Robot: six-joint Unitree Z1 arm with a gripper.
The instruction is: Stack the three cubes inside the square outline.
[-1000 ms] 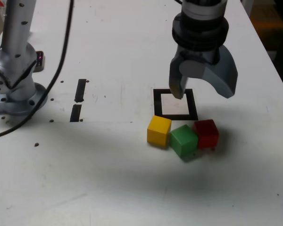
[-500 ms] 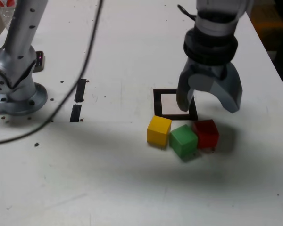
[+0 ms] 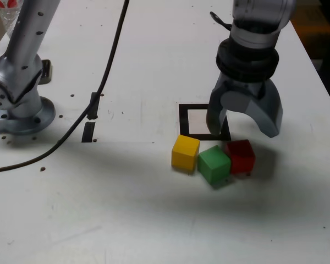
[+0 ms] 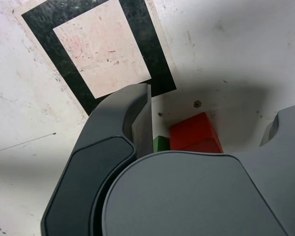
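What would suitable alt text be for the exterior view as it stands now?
An open grey gripper hovers above a white table, near a black square outline. Beside the outline sit yellow, green and red cubes.

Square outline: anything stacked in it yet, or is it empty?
Empty: the square outline shows bare white centre in the wrist view, and the red cube sits outside its border.

end effector [image 3: 243, 132]: smooth matt grey | red cube [image 3: 241, 156]: smooth | tabletop [image 3: 143, 220]: smooth, soft sheen, scuffed
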